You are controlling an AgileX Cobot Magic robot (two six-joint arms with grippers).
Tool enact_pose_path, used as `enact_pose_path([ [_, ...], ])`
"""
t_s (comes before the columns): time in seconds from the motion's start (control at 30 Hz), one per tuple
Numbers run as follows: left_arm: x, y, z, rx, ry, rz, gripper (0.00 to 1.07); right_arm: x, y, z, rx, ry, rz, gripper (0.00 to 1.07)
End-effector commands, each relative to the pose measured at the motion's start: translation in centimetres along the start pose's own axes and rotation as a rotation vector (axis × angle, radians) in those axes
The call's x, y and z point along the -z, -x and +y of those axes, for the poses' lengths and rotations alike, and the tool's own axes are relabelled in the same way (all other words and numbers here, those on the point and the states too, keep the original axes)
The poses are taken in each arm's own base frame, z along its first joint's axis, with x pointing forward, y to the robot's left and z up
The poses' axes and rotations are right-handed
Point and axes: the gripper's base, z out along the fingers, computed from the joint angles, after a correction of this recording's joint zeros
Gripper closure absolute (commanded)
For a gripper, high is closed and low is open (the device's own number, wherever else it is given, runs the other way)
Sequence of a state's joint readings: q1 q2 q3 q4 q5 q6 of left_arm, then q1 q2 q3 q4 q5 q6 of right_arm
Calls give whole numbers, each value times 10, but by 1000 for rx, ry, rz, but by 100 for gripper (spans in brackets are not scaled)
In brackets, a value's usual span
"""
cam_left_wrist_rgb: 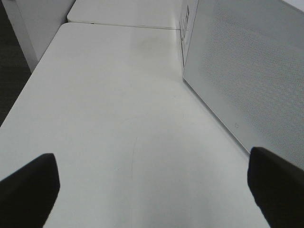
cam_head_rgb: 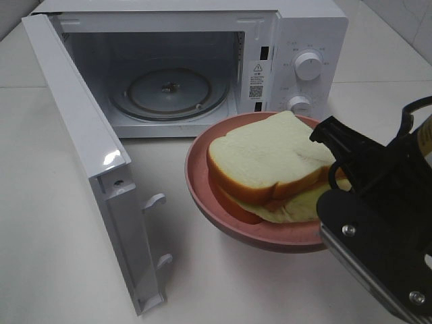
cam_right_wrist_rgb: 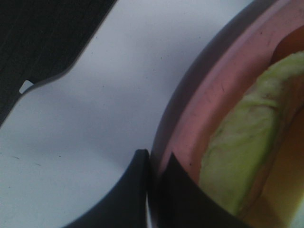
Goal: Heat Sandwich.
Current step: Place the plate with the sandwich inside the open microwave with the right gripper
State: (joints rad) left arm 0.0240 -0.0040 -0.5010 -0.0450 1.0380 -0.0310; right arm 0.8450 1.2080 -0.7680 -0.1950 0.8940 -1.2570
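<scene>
White table (cam_head_rgb: 40, 223), open microwave (cam_head_rgb: 304, 30) holding glass turntable (cam_head_rgb: 169, 94), sandwich (cam_head_rgb: 263, 158) on pink plate (cam_head_rgb: 197, 177)

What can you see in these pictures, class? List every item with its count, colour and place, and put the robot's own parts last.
microwave: one, white, at the back of the table, its door swung open to the left
turntable: one, clear glass, inside the microwave
knobs: two, white, on the microwave's right panel
plate: one, pink, in front of the microwave
sandwich: one, white bread with tan crust and pale green filling, on the plate
table: one, white, under everything
right claw: one, black, shut on the plate's rim
left claw: one, black, open, over the table beside the open door
</scene>
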Motion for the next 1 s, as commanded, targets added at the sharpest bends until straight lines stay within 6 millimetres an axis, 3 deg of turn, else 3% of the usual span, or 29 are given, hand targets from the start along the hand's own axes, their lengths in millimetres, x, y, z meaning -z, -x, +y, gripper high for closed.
enact_pose_path([
  [0.03,3,-2,0,1,2,-28,5,1,-7,-2,43,-30,2,107],
  [0.47,3,-2,0,1,2,-28,5,0,-8,-10,58,-90,-26,107],
  [1.0,3,-2,0,1,2,-28,5,-34,3,-39,74,-81,-42,107],
])
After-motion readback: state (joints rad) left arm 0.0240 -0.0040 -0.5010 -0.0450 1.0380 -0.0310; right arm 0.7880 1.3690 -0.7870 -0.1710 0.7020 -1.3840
